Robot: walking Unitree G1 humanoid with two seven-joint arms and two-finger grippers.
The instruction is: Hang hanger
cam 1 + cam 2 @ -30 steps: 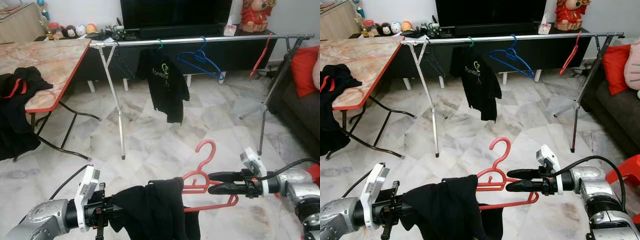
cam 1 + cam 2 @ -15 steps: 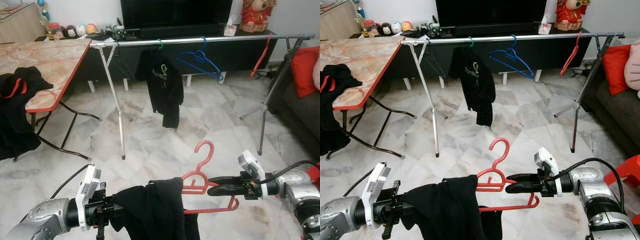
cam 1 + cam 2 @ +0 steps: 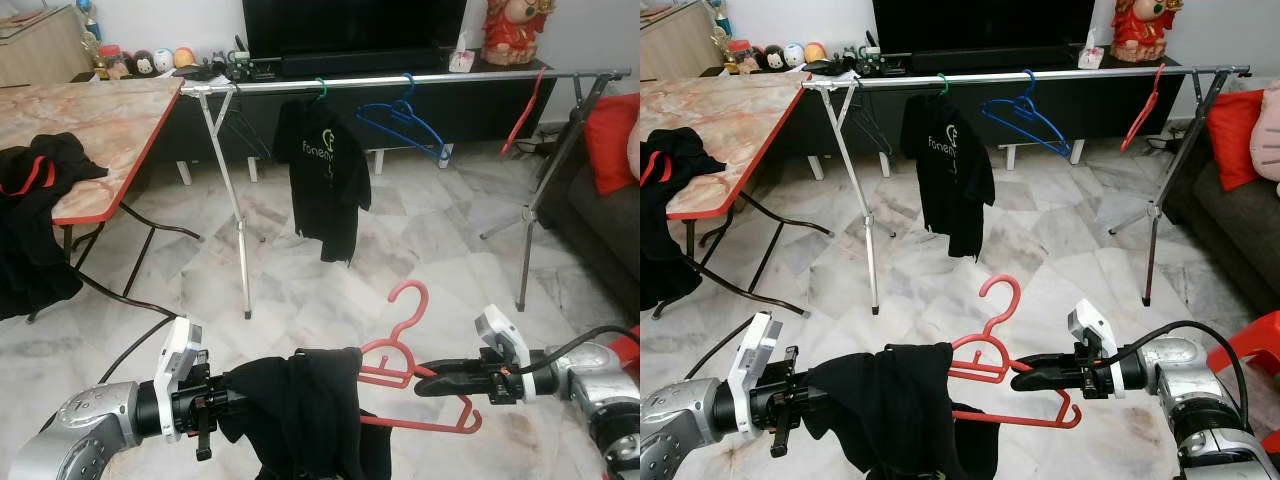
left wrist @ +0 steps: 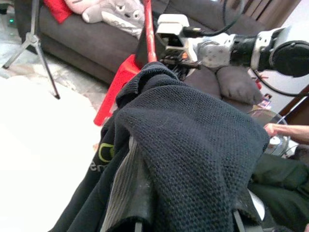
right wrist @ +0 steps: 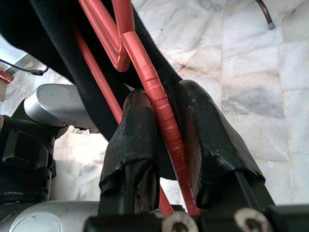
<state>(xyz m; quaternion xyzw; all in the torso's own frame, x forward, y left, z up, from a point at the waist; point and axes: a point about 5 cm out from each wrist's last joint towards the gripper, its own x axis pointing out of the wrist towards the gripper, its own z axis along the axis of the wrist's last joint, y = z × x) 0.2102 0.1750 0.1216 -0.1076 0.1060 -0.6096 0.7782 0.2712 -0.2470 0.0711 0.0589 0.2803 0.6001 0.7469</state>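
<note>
Spanning the upper frame, a metal drying rack (image 3: 400, 80) carries a black shirt (image 3: 325, 175) and a blue hanger (image 3: 405, 125). Low at centre, a red plastic hanger (image 3: 415, 375) draped in a black garment (image 3: 305, 415) sits clamped by the right gripper (image 3: 425, 385); the left gripper (image 3: 225, 410) is buried in cloth, its grip impossible to judge.

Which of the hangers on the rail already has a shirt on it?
The green-hooked hanger, leftmost of the coloured ones on the rail, carries a black T-shirt. The blue hanger and the red one near the right end hang bare.
</note>
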